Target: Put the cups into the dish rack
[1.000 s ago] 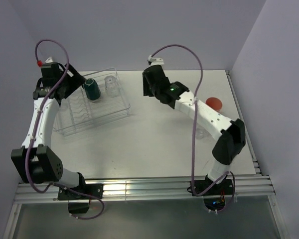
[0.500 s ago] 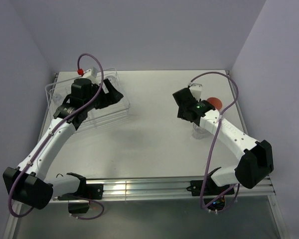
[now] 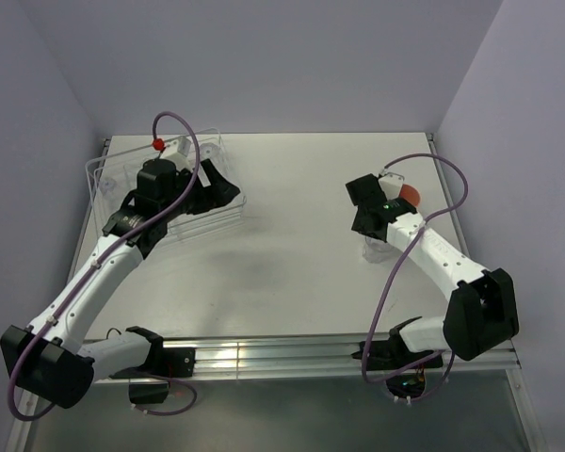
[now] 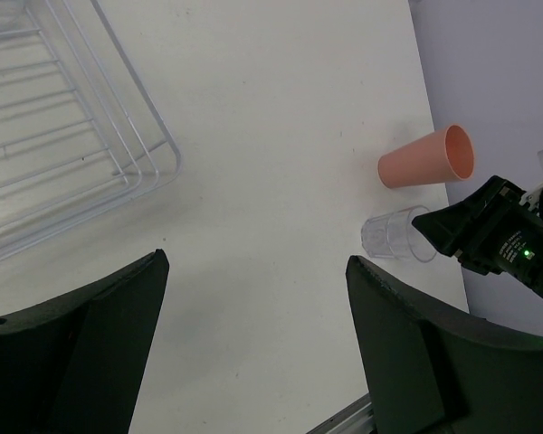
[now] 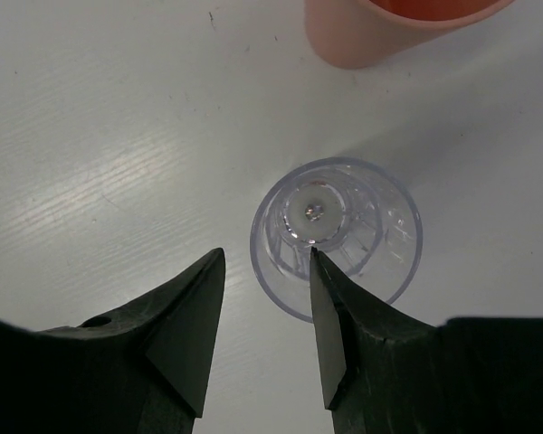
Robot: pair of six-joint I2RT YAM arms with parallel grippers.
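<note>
Moved: right pincer [image 5: 258, 316] has dropped toward the near-right of the table [image 3: 292, 264] onto a clear tumbler [image 5: 337, 237].
Tumbler: standing upright, one finger [image 5: 330, 316] inside the rim, jaws partly apart, not clamped.
Salmon-pink cup [image 4: 427, 158]: standing upright, just beyond.
Dish rack [image 4: 63, 136]: far-left.
Left pincer [image 4: 253, 344]: wide apart, holding nothing, above the rack edge.

The left arm [image 3: 122, 247] now reaches from its base across the dish rack [image 3: 99, 174], where a second ago it stood folded at the rack's left side; its black wrist covers the green mug and the clear cup that showed in the rack then. The right arm [image 3: 433, 259] has swung from the table's far middle toward the right side, and the right gripper [image 5: 258, 312] now hangs over a clear cup [image 5: 337, 235] standing beside the pink cup [image 5: 380, 27], one finger [image 5: 330, 325] at its rim.
</note>
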